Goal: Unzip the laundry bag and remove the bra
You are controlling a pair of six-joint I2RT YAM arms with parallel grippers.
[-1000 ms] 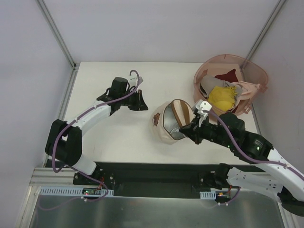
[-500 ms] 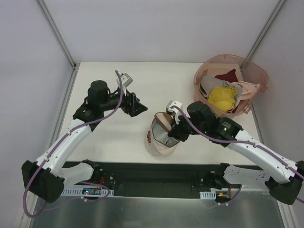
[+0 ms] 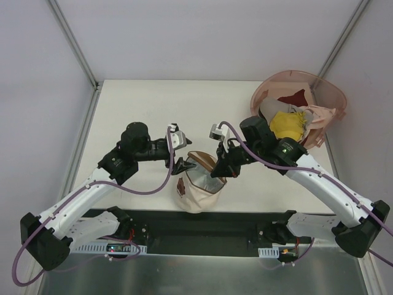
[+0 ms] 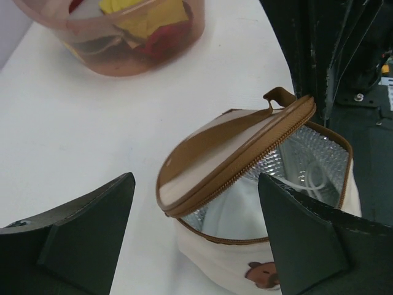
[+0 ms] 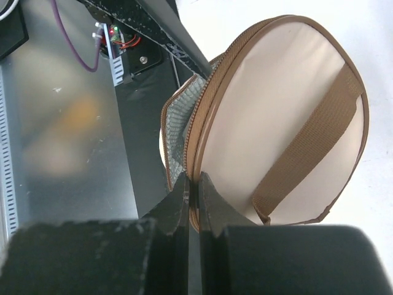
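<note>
The cream laundry bag (image 3: 196,193) stands near the table's front edge, its brown zipper undone and its round lid (image 5: 282,117) lifted. My right gripper (image 5: 193,192) is shut on the lid's zipper rim and holds it up; in the top view this right gripper (image 3: 219,171) is at the bag's right. Inside the silvery lining lies the whitish bra (image 4: 245,212). My left gripper (image 4: 202,246) is open, with its fingers spread on either side of the lid's rim and touching nothing. Seen from above, the left gripper (image 3: 182,166) hangs just left of the opening.
The pink translucent basket (image 3: 325,92) stands at the back right with a yellow garment (image 3: 286,125) and a dark red cloth (image 3: 295,98) in it. The black base rail (image 3: 196,224) runs just in front of the bag.
My right gripper has pulled the bag by its lid left and towards the front edge. The left gripper has opened wide, risen and turned towards the bag's mouth.
</note>
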